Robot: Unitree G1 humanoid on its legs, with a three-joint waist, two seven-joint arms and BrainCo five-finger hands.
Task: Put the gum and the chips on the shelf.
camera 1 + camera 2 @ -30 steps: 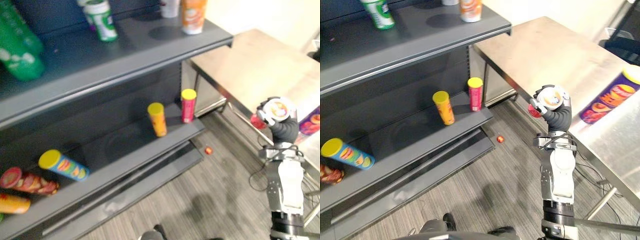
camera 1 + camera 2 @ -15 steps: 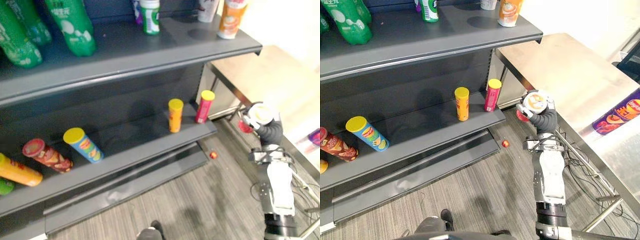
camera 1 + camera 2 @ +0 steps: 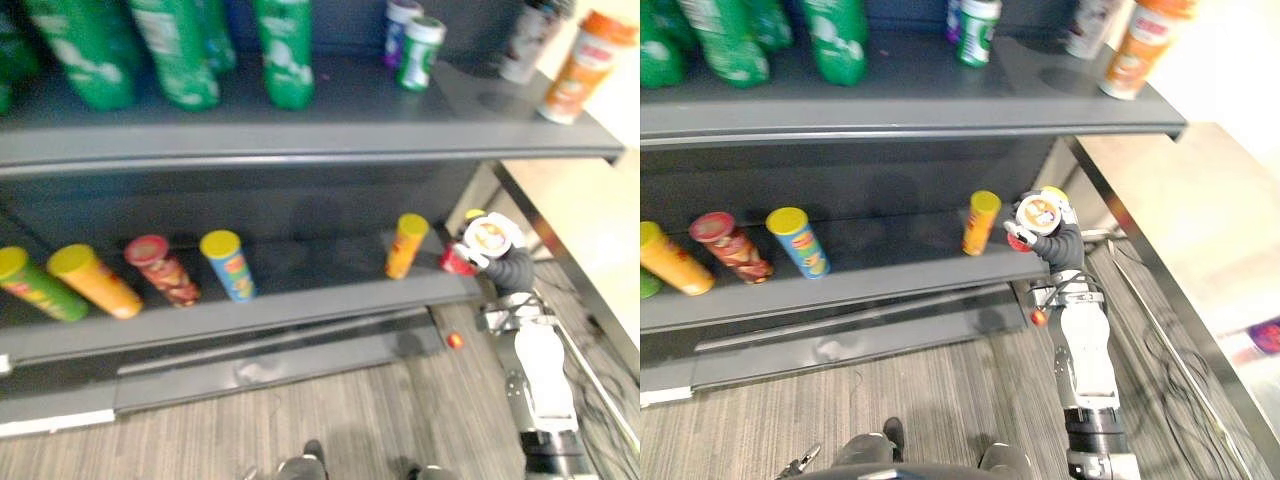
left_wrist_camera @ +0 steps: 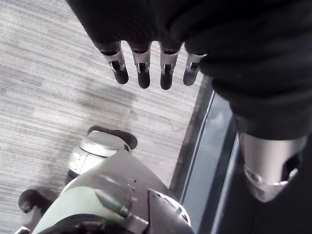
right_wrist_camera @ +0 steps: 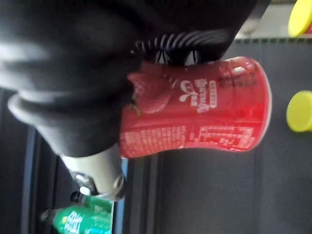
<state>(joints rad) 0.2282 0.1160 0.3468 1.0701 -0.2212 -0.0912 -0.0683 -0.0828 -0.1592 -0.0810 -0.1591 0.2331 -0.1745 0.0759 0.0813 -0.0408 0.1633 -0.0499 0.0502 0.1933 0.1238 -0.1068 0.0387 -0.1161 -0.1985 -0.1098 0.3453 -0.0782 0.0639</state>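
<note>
My right hand (image 3: pixel 511 268) is shut on a red gum tub (image 3: pixel 486 238) with a white lid, gripping it from the side. It holds the tub at the right end of the lower shelf (image 3: pixel 300 306), just in front of a yellow-lidded can (image 3: pixel 1054 192). In the right wrist view the red tub (image 5: pixel 204 112) lies across my palm with the dark shelf board behind it. An orange chips can (image 3: pixel 405 245) stands just to the tub's left. At the right edge a purple chips can (image 3: pixel 1266 335) shows. My left hand (image 4: pixel 141 63) hangs over the floor, open and holding nothing.
Several chips cans (image 3: pixel 230 265) lean along the left of the lower shelf. On the upper shelf (image 3: pixel 330 135) stand green bottles (image 3: pixel 285 50), a small green gum bottle (image 3: pixel 420 52) and an orange tub (image 3: pixel 580 80). A small red thing (image 3: pixel 455 340) lies on the floor. A steel table (image 3: pixel 1200 220) stands right.
The camera has swung left toward the shelf. My right hand has carried the red tub from beside the table to the lower shelf's right end.
</note>
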